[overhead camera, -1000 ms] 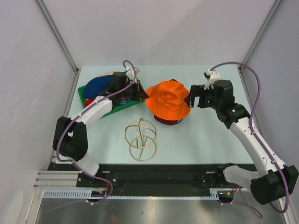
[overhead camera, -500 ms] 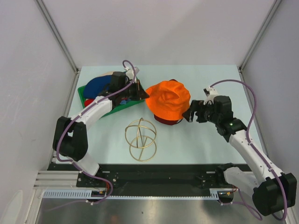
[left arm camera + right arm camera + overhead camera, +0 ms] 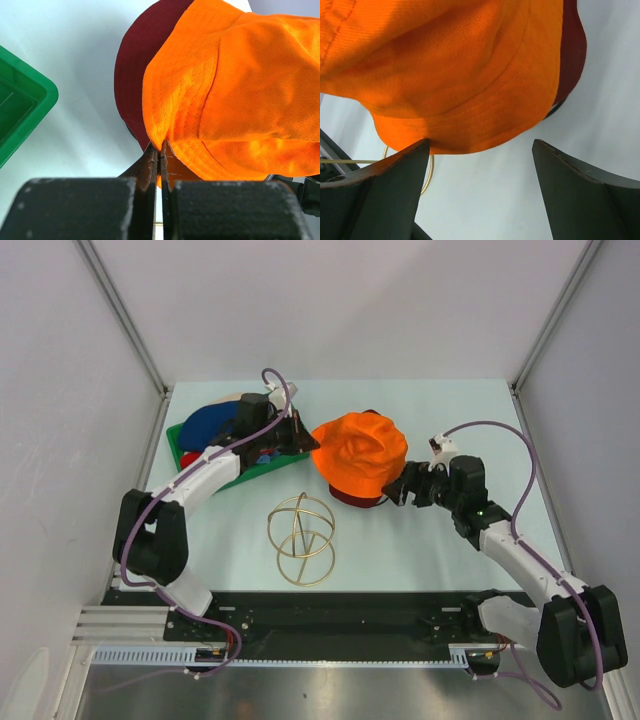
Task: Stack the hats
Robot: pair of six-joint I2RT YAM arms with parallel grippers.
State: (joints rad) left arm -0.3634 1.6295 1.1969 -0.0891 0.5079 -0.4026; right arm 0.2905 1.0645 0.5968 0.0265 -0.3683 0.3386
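**Operator:** Where is the orange hat (image 3: 360,455)?

**Technician:** It sits near the middle of the table (image 3: 430,410), draped over the maroon hat (image 3: 352,500). The maroon hat shows only as a dark edge along the near and far sides of the orange brim. The two hats are not squarely aligned; in the left wrist view the maroon brim (image 3: 137,65) sticks out past the orange one (image 3: 240,85).

**Operator:** State of the left gripper (image 3: 305,443)?

**Technician:** The fingers are pressed together on the left edge of the orange brim. The left wrist view shows the fabric pinched at the fingertips (image 3: 160,155).

**Operator:** State of the right gripper (image 3: 400,490)?

**Technician:** The fingers are spread wide and grip nothing. It sits low at the right near edge of the stack. In the right wrist view the orange brim (image 3: 445,75) hangs just ahead of the gripper (image 3: 480,144).

**Operator:** Surrounding items?

**Technician:** A green tray (image 3: 265,468) lies left of the stack, under the left arm. It holds a navy hat (image 3: 210,422) and a red hat (image 3: 190,458). A gold wire globe (image 3: 302,538) stands nearer the arm bases, apart from the hats.
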